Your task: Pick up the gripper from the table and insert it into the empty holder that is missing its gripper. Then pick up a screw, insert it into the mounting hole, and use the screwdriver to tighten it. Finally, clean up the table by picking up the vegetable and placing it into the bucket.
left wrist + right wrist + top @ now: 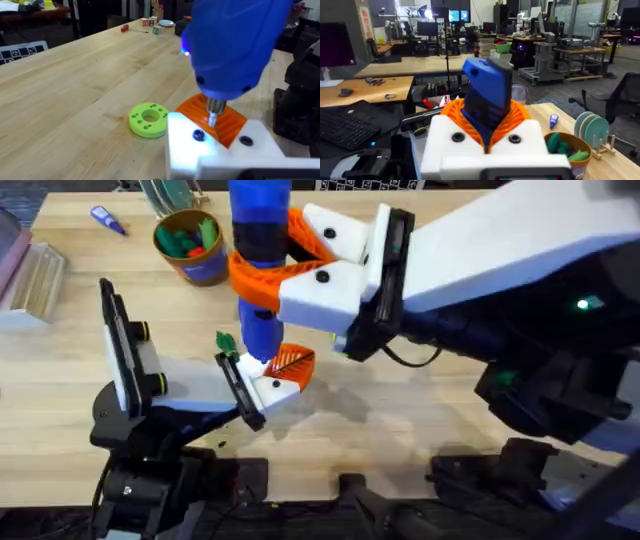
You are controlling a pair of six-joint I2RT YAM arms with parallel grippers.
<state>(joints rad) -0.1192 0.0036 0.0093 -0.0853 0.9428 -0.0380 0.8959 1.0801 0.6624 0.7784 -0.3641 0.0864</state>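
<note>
The right gripper [262, 275] pinches the fat blue screwdriver [259, 240] upright between its orange ribbed pads. The driver's thin metal tip [212, 118] points down at the white holder [220, 150] on the left arm, just beside a dark screw head [198, 135]. The orange gripper [291, 361], a ribbed plastic wedge, already sits in that holder. The left gripper [262, 380] is pressed together.

The likely trouble is at the tip. In the left wrist view it looks a little off the screw head, though the angle leaves this uncertain. If it comes down beside the head, it may skate across the smooth white plastic or gouge the orange ribs. A tilted driver could cross-thread the screw or push the holder aside.

The table [420, 415] is pale wood with visible grain. A bright green holed disc [148, 119] lies flat on it near the holder. A small dark-green vegetable [226, 341] lies on the wood just beside the holder. The round blue bucket [191, 246], with its orange-brown rim, stands well apart toward the far side, with green and red pieces inside.
</note>
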